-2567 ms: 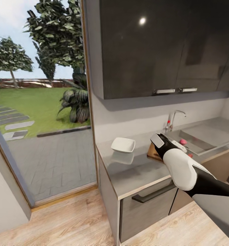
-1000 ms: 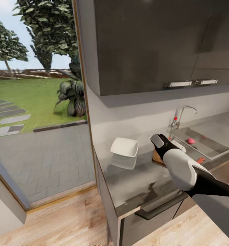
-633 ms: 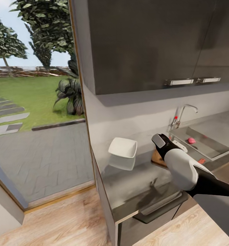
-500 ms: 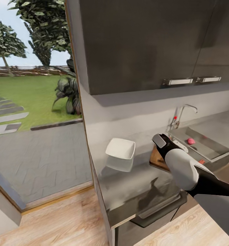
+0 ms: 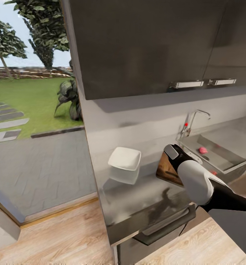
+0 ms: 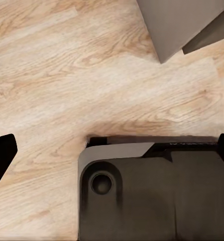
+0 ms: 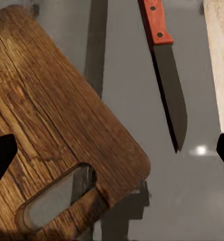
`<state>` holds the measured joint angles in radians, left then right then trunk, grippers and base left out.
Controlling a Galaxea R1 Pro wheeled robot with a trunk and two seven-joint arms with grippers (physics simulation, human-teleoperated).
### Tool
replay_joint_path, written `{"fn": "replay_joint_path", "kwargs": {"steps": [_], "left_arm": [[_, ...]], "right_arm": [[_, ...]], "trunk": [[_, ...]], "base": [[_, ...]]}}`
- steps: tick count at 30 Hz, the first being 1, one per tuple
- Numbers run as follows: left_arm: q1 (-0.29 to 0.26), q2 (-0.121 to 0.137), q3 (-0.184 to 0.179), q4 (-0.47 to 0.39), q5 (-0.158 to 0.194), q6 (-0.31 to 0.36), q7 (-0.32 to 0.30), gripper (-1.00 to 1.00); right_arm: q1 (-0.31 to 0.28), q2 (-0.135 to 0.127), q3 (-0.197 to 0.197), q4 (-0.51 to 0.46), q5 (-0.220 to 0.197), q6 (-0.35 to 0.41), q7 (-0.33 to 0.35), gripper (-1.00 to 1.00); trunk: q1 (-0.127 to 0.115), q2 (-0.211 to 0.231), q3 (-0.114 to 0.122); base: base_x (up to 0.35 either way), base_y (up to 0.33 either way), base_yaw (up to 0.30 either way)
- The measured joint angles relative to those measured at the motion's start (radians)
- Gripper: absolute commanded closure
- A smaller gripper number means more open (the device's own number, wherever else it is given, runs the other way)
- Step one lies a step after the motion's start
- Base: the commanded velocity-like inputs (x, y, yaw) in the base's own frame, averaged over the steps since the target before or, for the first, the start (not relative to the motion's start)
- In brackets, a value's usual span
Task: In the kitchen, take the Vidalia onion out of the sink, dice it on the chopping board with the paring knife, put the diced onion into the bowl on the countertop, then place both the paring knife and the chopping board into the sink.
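My right gripper [image 7: 112, 145] hangs wide open over the chopping board [image 7: 57, 135], beside the paring knife [image 7: 167, 85]; my left gripper [image 6: 112, 150] is wide open too.

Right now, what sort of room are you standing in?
A home kitchen, by the look of it: a grey countertop runs under dark upper cabinets, with a steel sink and chrome tap set into it. A chopping board and paring knife lie on the worktop.
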<state>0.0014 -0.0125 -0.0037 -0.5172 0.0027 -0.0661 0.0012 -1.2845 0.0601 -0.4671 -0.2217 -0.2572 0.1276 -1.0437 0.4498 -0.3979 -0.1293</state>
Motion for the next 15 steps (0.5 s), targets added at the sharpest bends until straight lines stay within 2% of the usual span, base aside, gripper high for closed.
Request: {"fn": "replay_joint_path", "kwargs": {"steps": [6,15], "left_arm": [[0.0,-0.003,0.0,-0.001,0.0,0.0,-0.001,-1.0],[0.0,-0.002,0.001,-0.002,0.001,0.0,-0.001,-1.0]], "right_arm": [[0.0,0.0,0.001,0.0,0.0,0.0,0.0,-1.0],[0.0,0.001,0.002,0.0,0.001,0.0,0.0,-1.0]], "trunk": [[0.0,0.0,-0.01],[0.0,0.0,-0.024]], "base": [[-0.246,-0.097,0.0],[-0.026,-0.005,0.0]]}}
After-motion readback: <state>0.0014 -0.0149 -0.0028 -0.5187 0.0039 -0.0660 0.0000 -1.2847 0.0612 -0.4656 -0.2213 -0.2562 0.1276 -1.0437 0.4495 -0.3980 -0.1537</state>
